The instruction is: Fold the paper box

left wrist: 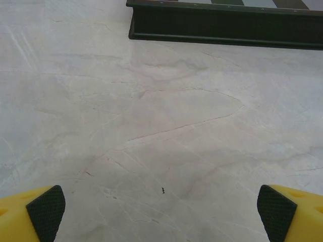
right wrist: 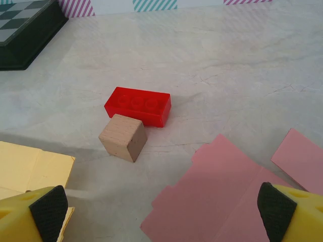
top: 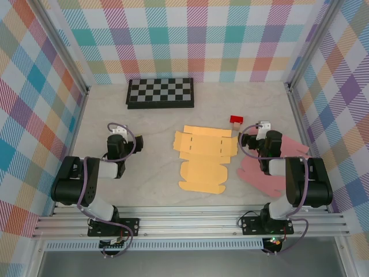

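Left gripper [left wrist: 161, 214]: jaws spread wide with nothing between them; only bare table [left wrist: 151, 126] lies in the gap.
Left pads [left wrist: 46, 212]: black, on yellow fingers, each clear of any object.
Right gripper [right wrist: 161, 217]: jaws wide apart, holding nothing.
Yellow paper box [top: 202, 161]: flat and unfolded on the table; one corner [right wrist: 30, 166] lies just ahead of the right gripper's left finger, outside the gap. It is well apart from the left jaws, off to their right.
Pink paper box [right wrist: 217, 196]: also flat and unfolded, lying ahead of the right jaws and reaching toward the right finger.
Wooden cube [right wrist: 122, 136]: ahead of the right jaws, left of their centre line, between the yellow sheet and the pink one.
Red brick [right wrist: 138, 105]: just beyond the cube, seemingly touching it.
Chessboard [left wrist: 222, 22]: far ahead of the left jaws; far ahead and to the left of the right jaws.
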